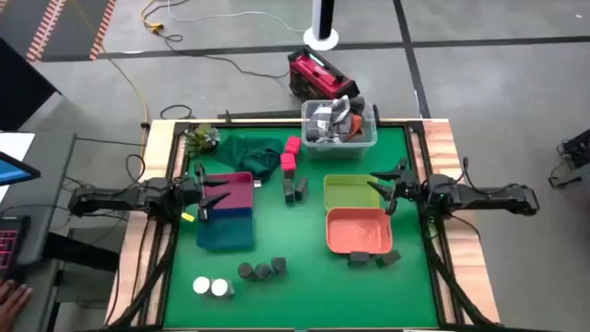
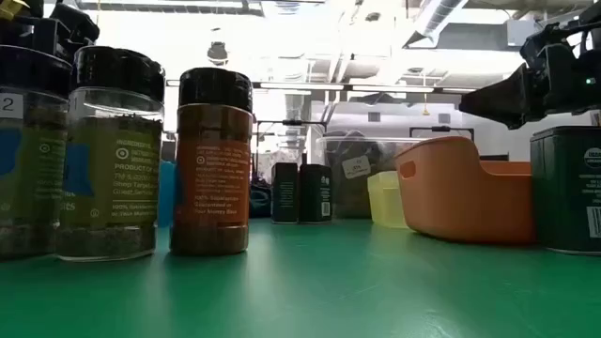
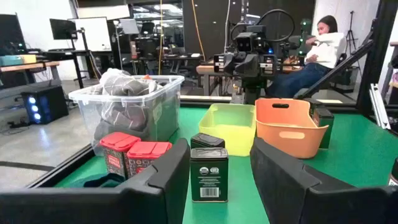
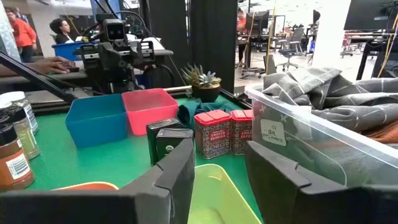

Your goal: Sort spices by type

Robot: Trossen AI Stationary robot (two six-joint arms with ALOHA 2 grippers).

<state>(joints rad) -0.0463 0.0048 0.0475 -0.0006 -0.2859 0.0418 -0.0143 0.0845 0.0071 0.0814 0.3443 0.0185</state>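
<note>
Seen from above, both arms hang over the table edges. The left gripper [image 1: 205,195] sits over the pink tray [image 1: 236,189] and blue tray [image 1: 229,229]; its wrist view shows the fingers standing a little apart w/ nothing between them, part open. The right gripper [image 1: 385,192] is by the yellow-green tray [image 1: 346,191], above the orange tray [image 1: 355,231]; its jaws are part open.

Spices are scattered: pink tins [image 1: 290,155] near the green cloth [image 1: 249,152], dark tins [image 1: 296,189] mid-table, more dark tins [image 1: 373,259] below the orange tray, dark-lidded jars [image 1: 262,269] and white-topped jars [image 1: 211,288] at the near edge.

The low and right wrist views show jar contents (greenish flakes [image 2: 111,155], orange-brown powder [image 2: 213,160]). The wrist views show labels on the tins [image 3: 208,174], a person seated behind [image 3: 323,46], and a small plant [image 4: 202,81]. The clear tub [image 1: 339,124] holds grey cloth.
</note>
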